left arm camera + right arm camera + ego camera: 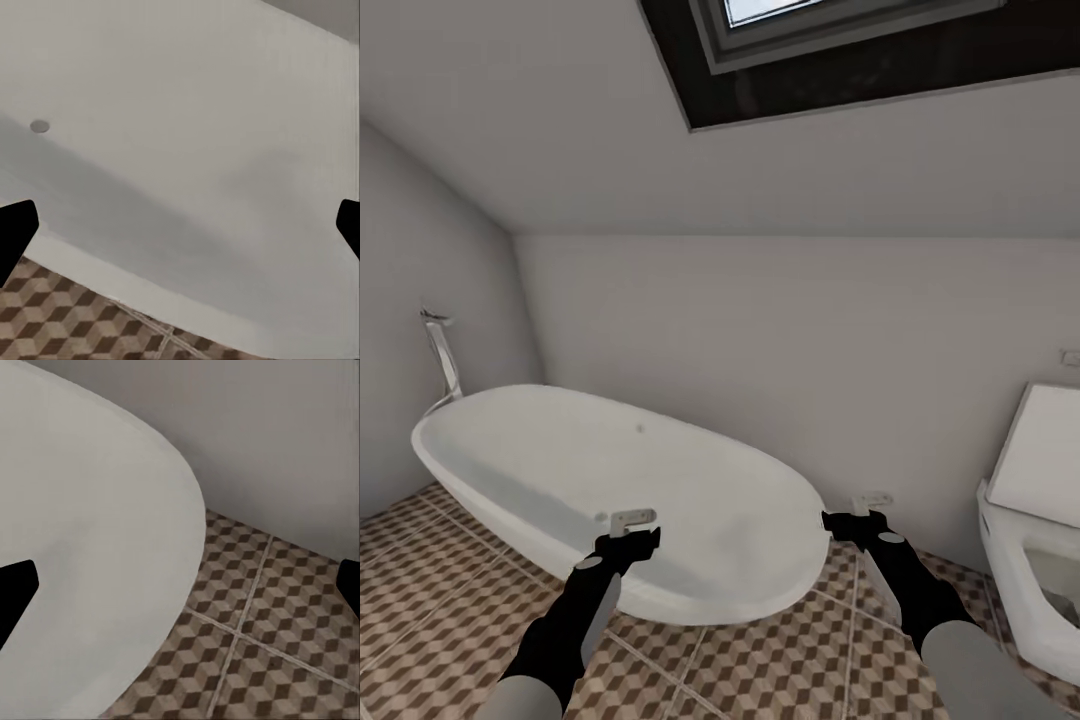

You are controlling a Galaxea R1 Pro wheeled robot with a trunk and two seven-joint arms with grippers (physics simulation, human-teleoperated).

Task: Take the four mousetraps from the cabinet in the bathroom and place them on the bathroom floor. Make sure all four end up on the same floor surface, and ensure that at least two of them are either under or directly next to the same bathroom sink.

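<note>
The mousetraps, the cabinet and the sink are out of view. Brown, beige and white cube-pattern tiles make up the bathroom floor point(760, 660), which also lies under the right gripper point(285, 615). My left gripper point(632, 522) hovers over the near rim of a white bathtub point(610, 470). It is open, with dark fingertips point(15, 232) far apart and nothing between them. My right gripper point(870, 505) hangs by the tub's right end, open and empty, its fingertips point(15, 589) spread wide.
The bathtub runs from the left wall to the middle, with a chrome tap point(442, 350) at its far left end. A white toilet point(1030, 560) stands at the right. Grey walls close the back, under a sloped ceiling with a skylight point(840, 40).
</note>
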